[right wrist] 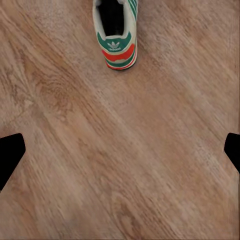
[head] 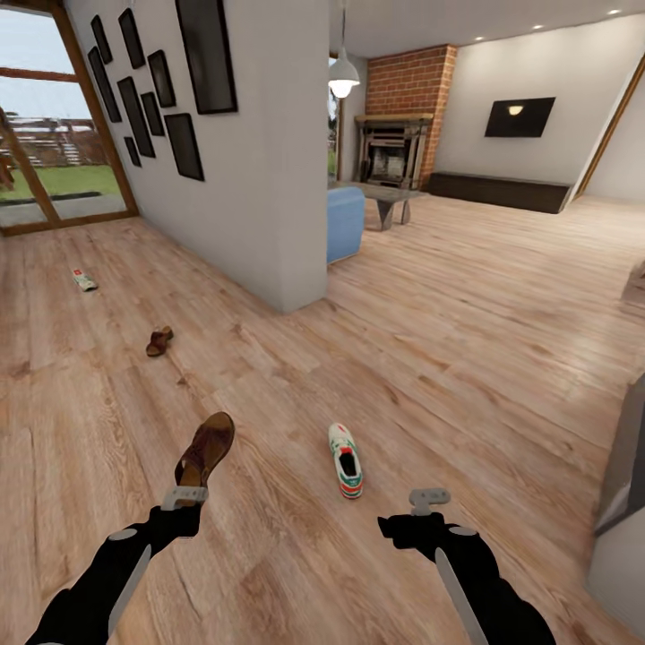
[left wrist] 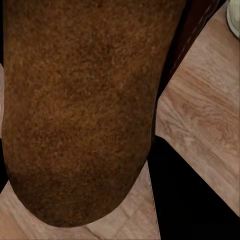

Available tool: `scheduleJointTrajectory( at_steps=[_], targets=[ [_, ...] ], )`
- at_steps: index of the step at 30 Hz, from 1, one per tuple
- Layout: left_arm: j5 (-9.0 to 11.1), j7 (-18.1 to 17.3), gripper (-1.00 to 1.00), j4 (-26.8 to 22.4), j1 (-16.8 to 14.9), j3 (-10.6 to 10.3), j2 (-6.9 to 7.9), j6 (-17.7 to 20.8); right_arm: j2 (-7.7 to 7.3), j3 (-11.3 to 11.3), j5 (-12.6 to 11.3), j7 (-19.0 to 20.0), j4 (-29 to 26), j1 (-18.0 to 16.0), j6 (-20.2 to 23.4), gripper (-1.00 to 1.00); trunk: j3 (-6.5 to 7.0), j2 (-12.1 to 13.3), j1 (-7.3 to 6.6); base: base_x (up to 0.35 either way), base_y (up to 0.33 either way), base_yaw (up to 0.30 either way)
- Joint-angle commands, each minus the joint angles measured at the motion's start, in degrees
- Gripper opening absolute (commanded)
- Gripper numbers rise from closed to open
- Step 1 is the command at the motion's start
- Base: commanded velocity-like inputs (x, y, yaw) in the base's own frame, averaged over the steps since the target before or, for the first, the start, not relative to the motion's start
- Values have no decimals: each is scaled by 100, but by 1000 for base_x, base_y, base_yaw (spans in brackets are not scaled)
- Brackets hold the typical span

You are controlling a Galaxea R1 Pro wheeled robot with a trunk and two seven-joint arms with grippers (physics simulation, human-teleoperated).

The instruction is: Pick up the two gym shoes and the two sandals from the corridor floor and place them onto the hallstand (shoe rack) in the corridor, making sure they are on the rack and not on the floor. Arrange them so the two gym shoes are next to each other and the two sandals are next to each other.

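Gripping a brown sandal (head: 205, 451) by its heel, the left gripper (head: 184, 495) holds it clear of the corridor floor (head: 466, 358) — ready to carry. The right gripper (head: 429, 498) hangs empty, fingers spread wide, just behind one gym shoe (head: 346, 460). Farther off lie the second sandal (head: 159, 341) and the other gym shoe (head: 84, 279) — both well apart.

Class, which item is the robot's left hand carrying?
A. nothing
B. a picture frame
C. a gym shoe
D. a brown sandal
D: the left hand grips a brown sandal raised off the floor, its brown sole close before the left wrist camera.
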Motion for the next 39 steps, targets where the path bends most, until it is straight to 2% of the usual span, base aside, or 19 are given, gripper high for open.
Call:
scheduleJointTrajectory(
  at_steps=[1, 6, 9, 12, 14, 23, 31, 34, 39],
  targets=[
    [-5, -52, -100, -9, -3, 19, -3, 44, 0, -3, -27, -1, -5, -2, 23, 100, 1, -2, 2, 291, -261, 235],
    [4, -55, -100, -8, -3, 19, -3, 49, 0, -3, -25, -1, -5, -2, 41, 100, 32, -2, 2, 290, -205, 196],
    [122, -53, -100, -7, -3, 19, -3, 48, 0, -3, -22, -1, -5, -2, 52, 100, 43, -2, 2, 308, -62, 117],
    [337, -52, -100, -7, -3, 19, -3, 45, 0, -3, -26, -1, -5, -2, 57, 100, 46, -2, 2, 338, -15, 29],
    [364, -52, -100, -7, -3, 19, -3, 44, 0, -7, -26, 1, -3, -2, 58, 100, 47, -2, 2, 345, -5, 9],
    [366, -52, -100, -7, -3, 12, -3, 44, 0, -11, -27, 19, 3, -2, 52, 100, 47, -2, 2, 281, 12, 2],
    [334, -51, -100, -33, -3, 12, 11, 110, 5, -3, -35, 0, 4, -2, 37, 100, 47, -2, 2, 46, 27, 0],
    [328, -48, -100, -188, -43, 11, 8, 303, 9, 2, -34, -7, 14, -2, 18, 100, 47, -2, 2, 14, 184, 0],
    [324, -50, -100, -920, -147, -8, -1, 952, 43, 9, -27, -16, 42, -2, -51, 100, 47, -2, 2, 10, 137, 0]
  ],
)
